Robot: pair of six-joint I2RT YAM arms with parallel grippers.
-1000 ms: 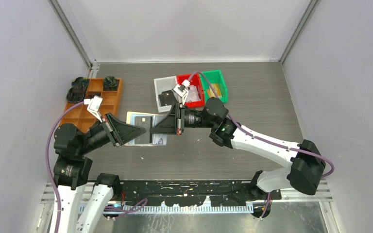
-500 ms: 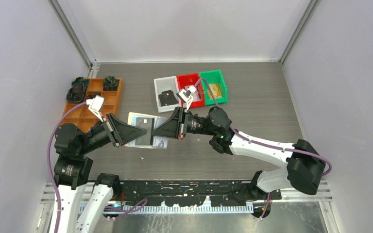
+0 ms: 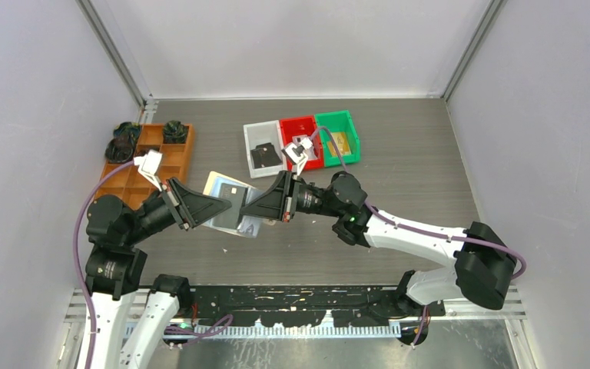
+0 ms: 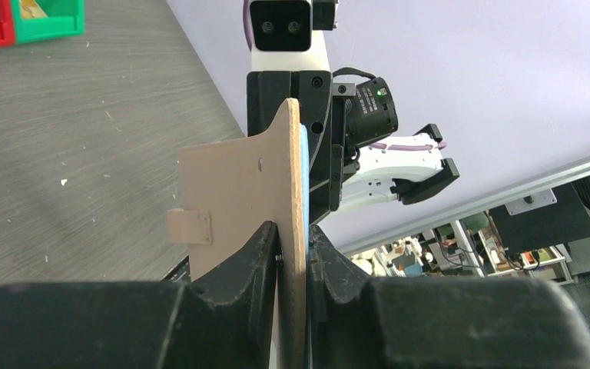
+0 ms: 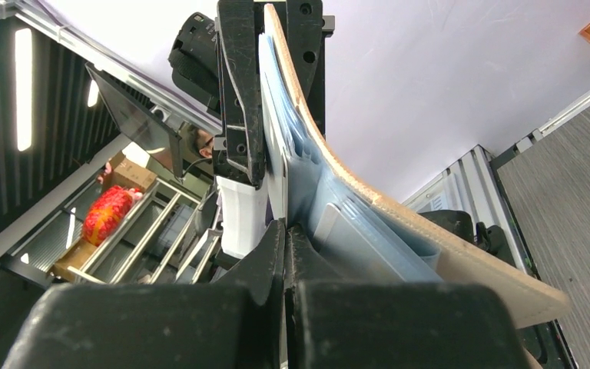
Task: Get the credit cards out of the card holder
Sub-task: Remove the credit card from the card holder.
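The tan card holder [image 3: 227,201] hangs open above the table between my two grippers. In the left wrist view my left gripper [image 4: 293,240] is shut on its near edge, with the tan cover [image 4: 230,184] standing upright and its snap tab [image 4: 190,227] sticking out to the left. My right gripper [image 3: 248,209] meets the holder from the opposite side. In the right wrist view my right gripper [image 5: 286,231] is shut on the thin edge of a pale credit card [image 5: 276,154]. More credit cards [image 5: 353,234] sit in the clear sleeves against the curved tan cover [image 5: 445,261].
An orange compartment tray [image 3: 170,157] with dark objects [image 3: 123,138] stands at the left. White [image 3: 252,137], red [image 3: 296,123] and green [image 3: 347,123] bins sit behind the holder, and a black item [image 3: 265,156] lies in the white one.
The holder has turned and tilted between the grippers. The right wrist has moved slightly nearer and lower, and the left gripper has stayed in place.
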